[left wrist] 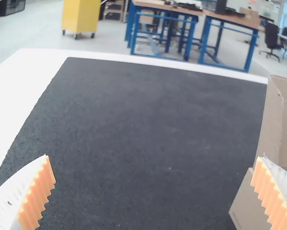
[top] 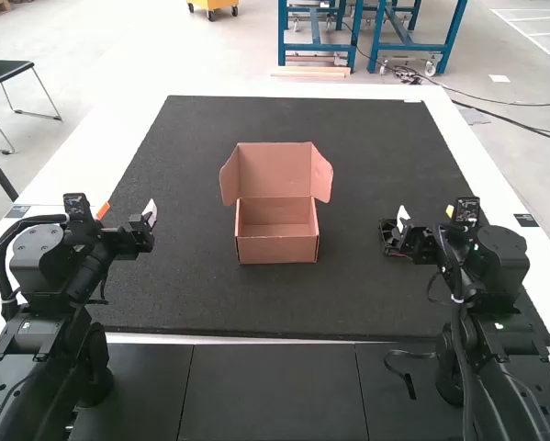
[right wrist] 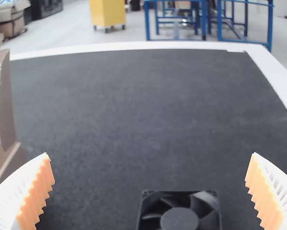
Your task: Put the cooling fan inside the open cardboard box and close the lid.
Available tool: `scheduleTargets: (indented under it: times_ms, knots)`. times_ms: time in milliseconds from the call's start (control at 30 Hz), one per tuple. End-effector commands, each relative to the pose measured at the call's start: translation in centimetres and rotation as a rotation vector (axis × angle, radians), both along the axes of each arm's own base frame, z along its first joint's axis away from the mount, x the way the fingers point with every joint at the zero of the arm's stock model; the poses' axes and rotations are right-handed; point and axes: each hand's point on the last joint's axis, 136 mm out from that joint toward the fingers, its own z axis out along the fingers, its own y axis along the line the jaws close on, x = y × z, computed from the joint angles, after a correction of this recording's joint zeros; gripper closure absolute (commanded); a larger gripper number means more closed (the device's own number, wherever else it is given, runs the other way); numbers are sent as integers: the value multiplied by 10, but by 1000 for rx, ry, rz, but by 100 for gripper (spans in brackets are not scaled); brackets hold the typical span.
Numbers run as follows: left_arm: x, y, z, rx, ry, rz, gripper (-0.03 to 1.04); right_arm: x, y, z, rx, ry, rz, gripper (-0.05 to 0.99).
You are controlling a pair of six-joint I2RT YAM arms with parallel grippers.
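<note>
Two grippers up close, both spread wide and holding nothing. High over the black mat (top: 366, 156), on its left side, the left gripper (left wrist: 153, 182), with the box's side wall off to its right. High over the mat's right side, the right gripper (right wrist: 148, 177). Right under it, lying flat on the mat, the cooling fan (right wrist: 179, 213), not touched as far as can be seen. Farther on, in the middle of the mat, the brown cardboard box (top: 276, 230), open on top and looking empty. At its back, standing straight up, the lid (top: 275, 175).

Hard to pinch, such a thin flat fan: easy to let slip, tip over or drop by grabbing only an edge. Easy to shove the light box away by bumping its wall with the fan on the way in. Easy to leave the lid half up by pushing too softly, or to squash the box by pushing too hard.

Counted: two grippers, one fan, one box, one lid, one mat.
</note>
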Motion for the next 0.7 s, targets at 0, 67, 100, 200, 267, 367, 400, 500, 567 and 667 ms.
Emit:
scheduleTargets:
  times_ms: [0,67,100,200,267,367,400,500,567,667]
  knots:
    - [0,2,3,-1,-18,8,4,0,-1,-2,-6,3,-4,2]
    - [0,2,3,5,-20,8,4,0,-1,-2,3,4,-8,2]
    - [0,2,3,7,-21,8,4,0,-1,-2,5,5,-8,2]
    - [-1,1,13,8,-63,5,4,0,-3,-1,11,1,-13,2]
    - [-2,1,33,4,-140,0,4,1,-5,16,58,-62,-26,2]
    - [-6,0,55,2,-225,-2,4,1,-7,41,83,-161,-31,2]
    - [-7,0,60,2,-238,-2,4,0,-8,50,87,-197,-34,2]
    - [-11,-2,80,1,-271,-10,4,-4,-5,74,98,-292,-9,2]
    - [-9,-2,88,2,-264,-11,4,-6,-3,88,100,-306,4,2]
    - [1,-2,99,-2,-208,-13,4,0,-2,103,101,-274,7,2]
